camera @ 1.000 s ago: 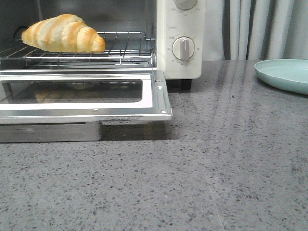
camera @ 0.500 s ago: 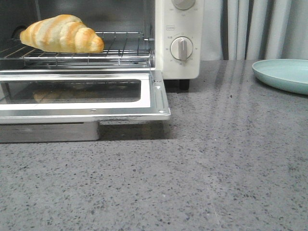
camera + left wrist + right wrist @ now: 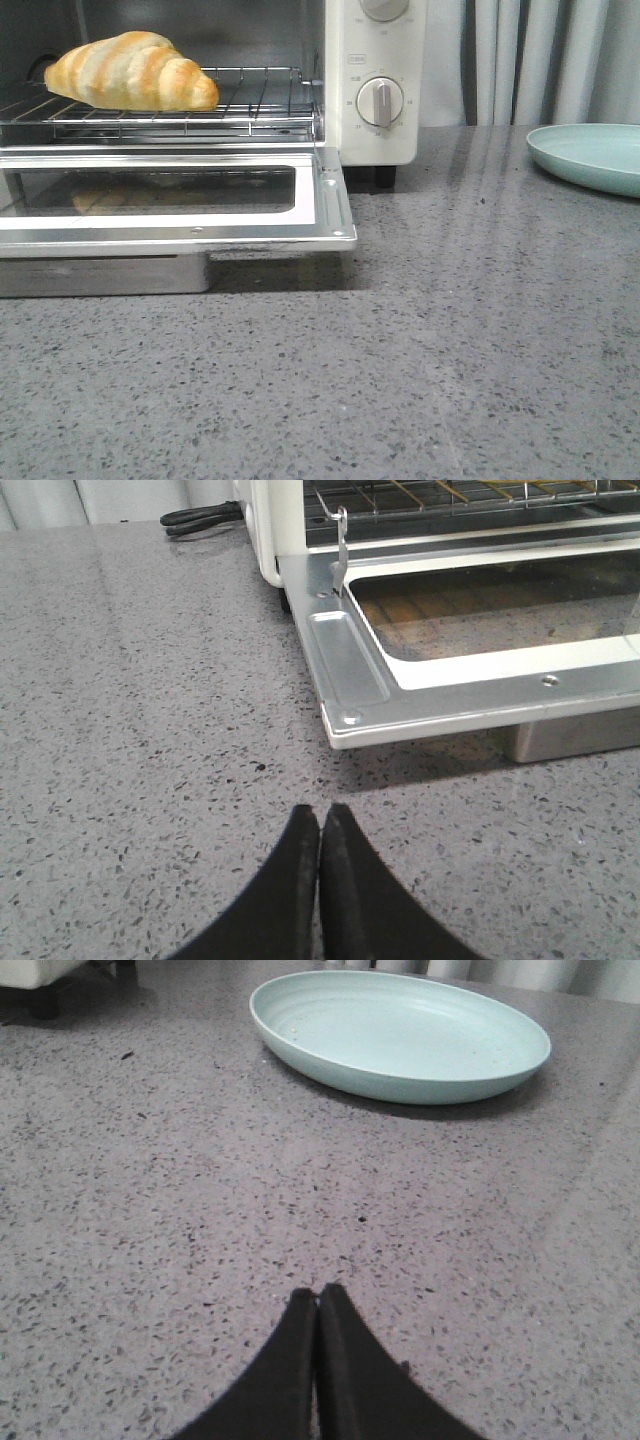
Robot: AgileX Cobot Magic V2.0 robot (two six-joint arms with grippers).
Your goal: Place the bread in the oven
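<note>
It looked like a home kitchen: a speckled grey stone countertop (image 3: 450,330), toaster oven (image 3: 375,80), pale-green plate (image 3: 400,1030), curtains (image 3: 540,60) behind.

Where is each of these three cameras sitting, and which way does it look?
Front view: low over the counter, facing forward at the bread in the oven; no arm shows.
Left wrist: behind the shut left gripper, facing the open oven door.
Right wrist: behind the shut right gripper, facing the plate.
Shared: oven door with left, plate with right.

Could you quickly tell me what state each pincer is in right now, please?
Left pincer: closed, holding nothing, low over the countertop near the oven door.
Right pincer: closed, holding nothing, facing the plate.
</note>
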